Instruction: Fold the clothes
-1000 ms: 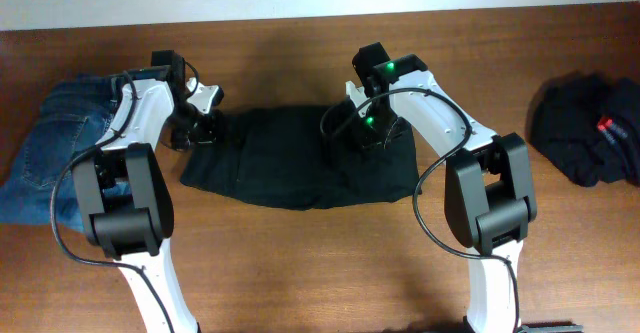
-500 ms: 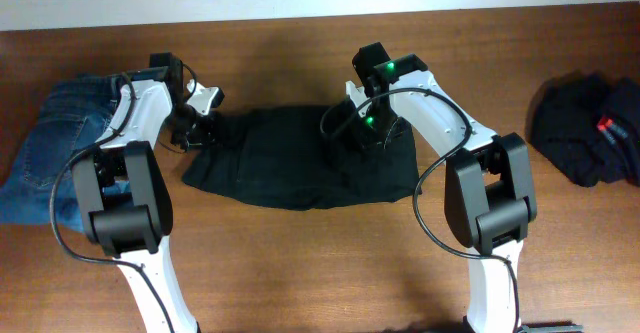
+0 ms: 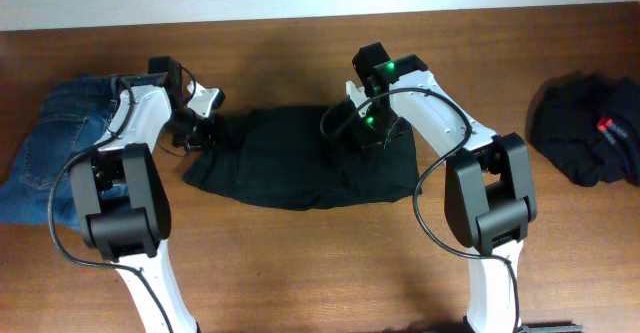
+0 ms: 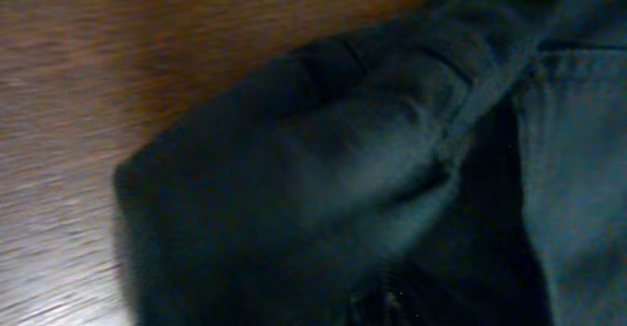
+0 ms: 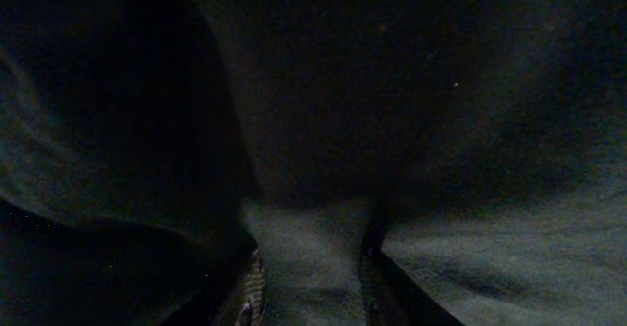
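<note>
Overhead, the black trousers lie part-folded mid-desk. Your left end effector is at their left edge and your right end effector is on their upper right.

In the left wrist view, bunched cloth hides the jaws, so you cannot tell their state.

In the right wrist view, the jaws are pinching a ridge of trouser cloth.

You seem to be securing both ends for the next fold. Confirm the left grip, then lift both ends together.

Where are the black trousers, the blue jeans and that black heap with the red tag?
black trousers (image 3: 290,163), overhead view, flat middle
blue jeans (image 3: 50,148), overhead view, seat panel
black heap (image 3: 570,133), overhead view, left-hand folds
</note>
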Motion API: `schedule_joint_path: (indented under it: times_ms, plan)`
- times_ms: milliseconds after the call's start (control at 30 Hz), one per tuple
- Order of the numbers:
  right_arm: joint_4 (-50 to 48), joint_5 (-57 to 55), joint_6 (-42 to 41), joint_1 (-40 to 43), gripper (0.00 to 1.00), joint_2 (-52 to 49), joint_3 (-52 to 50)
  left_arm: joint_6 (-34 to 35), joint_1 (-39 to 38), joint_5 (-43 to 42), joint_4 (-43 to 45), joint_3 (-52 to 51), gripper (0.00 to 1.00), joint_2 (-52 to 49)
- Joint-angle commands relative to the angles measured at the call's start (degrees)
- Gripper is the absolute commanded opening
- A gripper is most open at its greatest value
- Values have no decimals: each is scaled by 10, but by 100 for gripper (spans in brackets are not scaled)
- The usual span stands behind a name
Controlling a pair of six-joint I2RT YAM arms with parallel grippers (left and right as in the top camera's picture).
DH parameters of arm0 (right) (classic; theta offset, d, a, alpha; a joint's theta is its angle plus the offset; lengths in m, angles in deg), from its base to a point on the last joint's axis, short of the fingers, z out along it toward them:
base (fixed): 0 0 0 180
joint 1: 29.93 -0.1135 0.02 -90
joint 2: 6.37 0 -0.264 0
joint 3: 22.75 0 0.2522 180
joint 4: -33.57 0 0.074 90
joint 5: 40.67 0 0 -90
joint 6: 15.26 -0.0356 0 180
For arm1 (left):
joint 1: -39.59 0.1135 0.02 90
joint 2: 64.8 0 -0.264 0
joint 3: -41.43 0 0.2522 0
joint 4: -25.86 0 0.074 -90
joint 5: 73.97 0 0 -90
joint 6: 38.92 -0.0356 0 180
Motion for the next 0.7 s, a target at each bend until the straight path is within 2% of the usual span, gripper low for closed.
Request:
schedule_joint_path:
  times_ms: [0,33,67,200,367,667]
  plan:
    - [0,3,1,2,37,-16,-6,-17,-40,-21,-7,-57,8,-65]
    - [0,3,1,2,37,-16,-6,-17,-41,-22,-7,-57,1,-65]
    - [0,3,1,2,38,-16,-6,-17,-41,-22,-7,-57,0,-65]
    - [0,3,1,2,37,-16,-6,-17,-36,-21,-14,-51,0,-65]
    - [6,3,1,2,37,-9,6,-17,-13,-3,-78,-2,0,-54]
    - [60,3,1,11,43,56,131,-12,26,26,-112,66,0,11]
